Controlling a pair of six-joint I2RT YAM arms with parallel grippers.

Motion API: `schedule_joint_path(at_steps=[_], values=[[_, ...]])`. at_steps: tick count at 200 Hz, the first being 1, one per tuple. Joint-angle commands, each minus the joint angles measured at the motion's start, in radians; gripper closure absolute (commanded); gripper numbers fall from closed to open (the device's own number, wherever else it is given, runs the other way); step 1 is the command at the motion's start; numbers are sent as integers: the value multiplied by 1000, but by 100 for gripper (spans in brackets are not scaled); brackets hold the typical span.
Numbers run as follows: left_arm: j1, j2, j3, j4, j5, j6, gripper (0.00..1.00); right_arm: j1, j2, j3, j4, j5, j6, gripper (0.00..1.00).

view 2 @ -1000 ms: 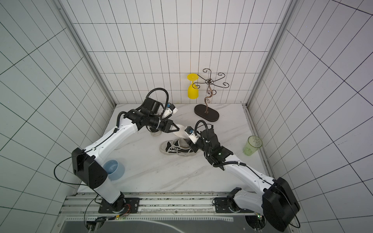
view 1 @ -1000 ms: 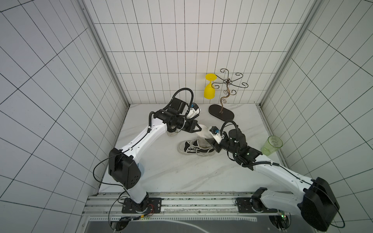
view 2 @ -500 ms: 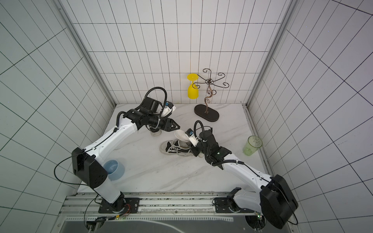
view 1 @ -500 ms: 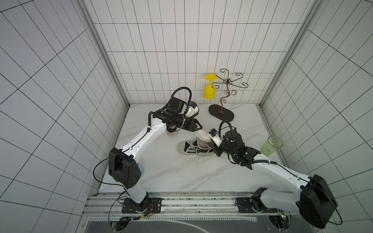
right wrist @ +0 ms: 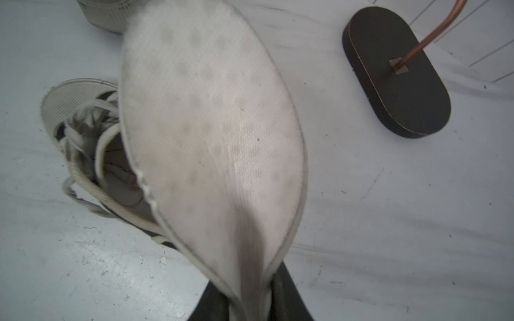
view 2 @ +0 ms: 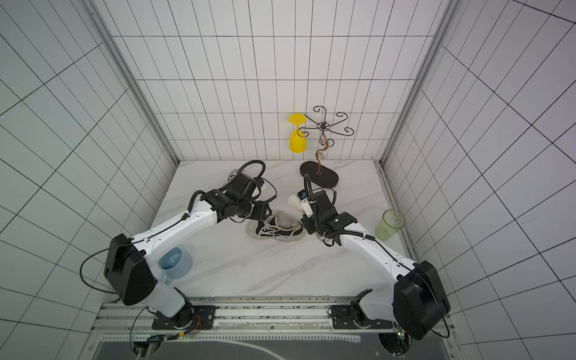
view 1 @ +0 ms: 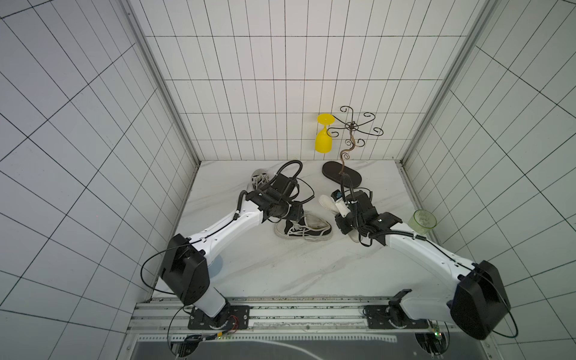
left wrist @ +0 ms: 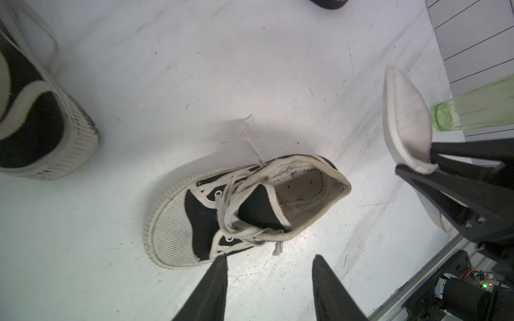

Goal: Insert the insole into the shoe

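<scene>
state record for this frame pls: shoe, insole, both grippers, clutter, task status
shoe: black and white, on the table, opening exposed, nothing inside
insole: white, held off the table near the shoe's heel end
right gripper: jaws shut on the middle of the insole
left gripper: jaws open, empty, by the shoe's toe end
clutter: second shoe, green cup, blue mug, rack with yellow glass
task status: insole not yet in the shoe
</scene>
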Motion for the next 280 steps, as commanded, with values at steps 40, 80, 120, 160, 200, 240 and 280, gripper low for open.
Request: schedule_joint_path(at_steps=[40,80,120,160,200,240,280], values=[[-95,112,34,33,-196,-141,52,-29,6,121,-135,78,91,76],[-99,152,36,77,-223,-155,53,-31,-4,105,-129,53,111,76],[-111,223,89,88,-228,-154,53,-32,-3,92,-123,35,117,76],[-137,273,124,28,-311,-148,57,-31,0,97,-124,34,114,76],[-141,300,141,-6,-356,-152,67,-31,1,96,-124,28,112,76],[-142,312,141,-24,-385,-146,84,-31,-2,94,-124,22,111,76],[-142,307,138,-33,-393,-151,100,-31,-9,89,-125,-7,105,76]])
